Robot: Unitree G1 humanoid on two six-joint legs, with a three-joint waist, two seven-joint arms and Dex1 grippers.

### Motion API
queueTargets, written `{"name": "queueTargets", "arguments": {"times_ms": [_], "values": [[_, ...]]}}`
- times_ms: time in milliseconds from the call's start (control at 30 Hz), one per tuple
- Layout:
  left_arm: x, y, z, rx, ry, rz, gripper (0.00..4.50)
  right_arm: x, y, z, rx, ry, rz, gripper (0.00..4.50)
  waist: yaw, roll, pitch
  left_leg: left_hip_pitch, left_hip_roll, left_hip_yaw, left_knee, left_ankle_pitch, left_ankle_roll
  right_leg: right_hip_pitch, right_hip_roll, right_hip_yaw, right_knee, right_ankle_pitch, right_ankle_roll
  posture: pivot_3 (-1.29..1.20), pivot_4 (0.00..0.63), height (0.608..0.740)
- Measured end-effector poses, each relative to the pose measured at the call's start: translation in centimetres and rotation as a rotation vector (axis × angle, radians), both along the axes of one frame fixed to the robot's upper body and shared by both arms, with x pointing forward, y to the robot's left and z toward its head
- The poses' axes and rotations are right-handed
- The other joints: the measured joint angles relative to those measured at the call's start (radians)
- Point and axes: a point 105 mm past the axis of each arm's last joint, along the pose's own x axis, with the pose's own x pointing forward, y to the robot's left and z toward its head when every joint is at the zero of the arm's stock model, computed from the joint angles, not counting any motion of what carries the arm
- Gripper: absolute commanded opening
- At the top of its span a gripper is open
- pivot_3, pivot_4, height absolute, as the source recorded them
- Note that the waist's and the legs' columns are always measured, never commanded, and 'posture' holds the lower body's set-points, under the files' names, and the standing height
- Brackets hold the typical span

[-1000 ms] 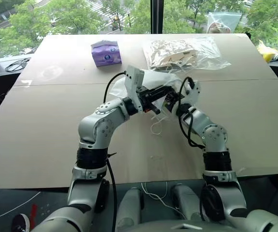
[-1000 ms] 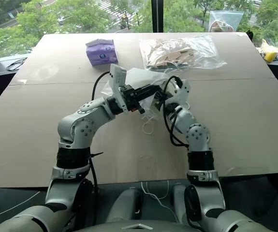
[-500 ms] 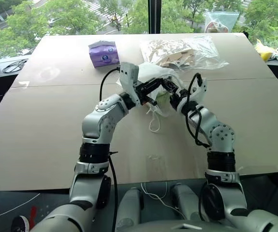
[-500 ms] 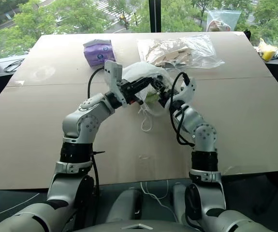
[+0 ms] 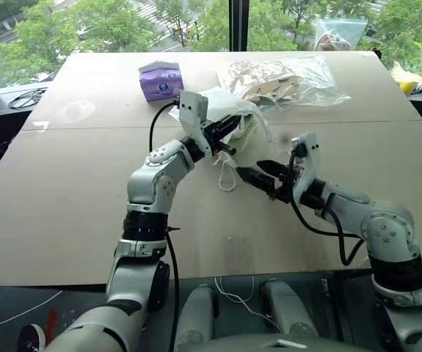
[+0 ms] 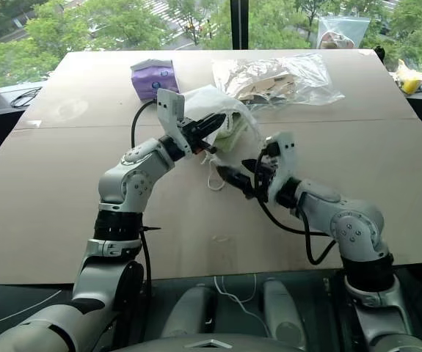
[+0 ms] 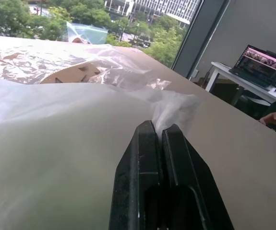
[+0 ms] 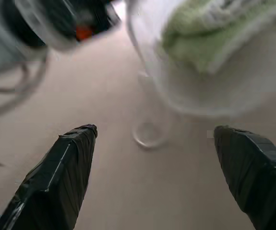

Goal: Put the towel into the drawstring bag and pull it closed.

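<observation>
Right gripper (image 5: 258, 174), fingers spread apart and empty, just short of drawstring bag (image 5: 229, 117). Left gripper (image 5: 229, 130) pinched on bag's edge; towel (image 8: 210, 33) inside. Beyond bag: purple packet (image 5: 161, 79), clear plastic bag (image 5: 284, 77).

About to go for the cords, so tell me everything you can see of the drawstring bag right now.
The drawstring bag is a thin, white, translucent pouch, crumpled and puffed up. The left gripper is shut on its film and holds it lifted above the table. The green towel shows through the film, inside the bag. A white cord loop hangs from it toward the tabletop. The right gripper is open, close beside the loop and not touching the bag.
</observation>
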Motion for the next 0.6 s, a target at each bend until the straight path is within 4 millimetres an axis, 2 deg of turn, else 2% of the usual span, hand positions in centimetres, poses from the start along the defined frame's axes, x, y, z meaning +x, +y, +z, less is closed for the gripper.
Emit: {"name": "queueTargets", "arguments": {"times_ms": [67, 133, 233, 367, 433, 500, 567, 600], "values": [[0.0, 0.0, 0.0, 0.001, 0.0, -0.001, 0.0, 1.6, -1.8, -1.2, -0.118, -0.05, -0.08, 4.18, -0.001, 0.0, 0.0, 0.0, 0.0, 0.001, 0.001, 0.0, 0.0, 0.0, 0.0, 0.001, 0.0, 0.0, 0.0, 0.0, 0.15, 0.74], [0.0, 0.0, 0.0, 0.001, 0.0, -0.002, 0.0, 2.8, -2.5, -2.1, -0.188, -0.091, -0.129, 4.18, -0.004, 0.0, 0.0, 0.001, 0.0, 0.001, 0.001, 0.0, 0.0, 0.0, 0.001, 0.001, 0.001, 0.0, 0.0, 0.0, 0.15, 0.74], [0.0, -0.1, 0.0, 0.0, 0.0, -0.004, 0.0, 5.0, -2.1, -2.6, -0.216, -0.159, -0.195, 4.18, -0.006, 0.0, 0.0, 0.0, 0.0, 0.001, 0.001, 0.0, 0.0, 0.0, 0.001, 0.002, 0.001, 0.0, 0.0, 0.0, 0.15, 0.74], [0.0, -0.1, 0.0, 0.001, 0.0, -0.003, 0.0, 6.9, -1.1, -2.3, -0.188, -0.226, -0.242, 4.18, 0.002, 0.0, 0.0, -0.001, 0.0, 0.001, 0.0, 0.0, 0.0, 0.0, 0.0, 0.002, 0.001, 0.003, -0.003, 0.0, 0.15, 0.74], [0.0, 0.1, -0.1, 0.003, 0.001, 0.003, 0.0, 8.5, -1.2, -2.2, -0.201, -0.259, -0.282, 4.18, 0.006, 0.0, 0.0, -0.001, -0.001, 0.002, 0.001, 0.0, 0.0, 0.0, -0.001, 0.002, 0.0, 0.003, -0.003, 0.0, 0.15, 0.74], [-0.1, 0.0, -0.1, 0.003, 0.002, -0.001, 0.0, 10.1, -2.0, -1.9, -0.244, -0.302, -0.33, 3.65, 0.009, 0.0, 0.0, -0.001, -0.001, 0.002, 0.001, 0.0, 0.0, 0.0, -0.001, 0.003, 0.0, 0.004, -0.002, 0.0, 0.15, 0.74], [0.0, 0.2, -0.3, 0.006, 0.004, 0.003, 0.0, 11.1, -3.0, -1.5, -0.275, -0.341, -0.381, 2.85, 0.014, 0.0, 0.0, -0.001, -0.001, 0.002, 0.001, 0.0, 0.0, 0.0, 0.0, 0.002, 0.0, 0.004, -0.002, 0.0, 0.15, 0.74], [0.0, 0.3, -0.3, 0.008, 0.004, 0.008, 0.0, 11.4, -3.4, -1.4, -0.274, -0.353, -0.407, 2.27, 0.014, 0.0, 0.0, -0.001, -0.001, 0.002, 0.0, 0.0, 0.0, 0.0, 0.0, 0.002, 0.0, 0.004, -0.002, 0.0, 0.15, 0.74]]}}
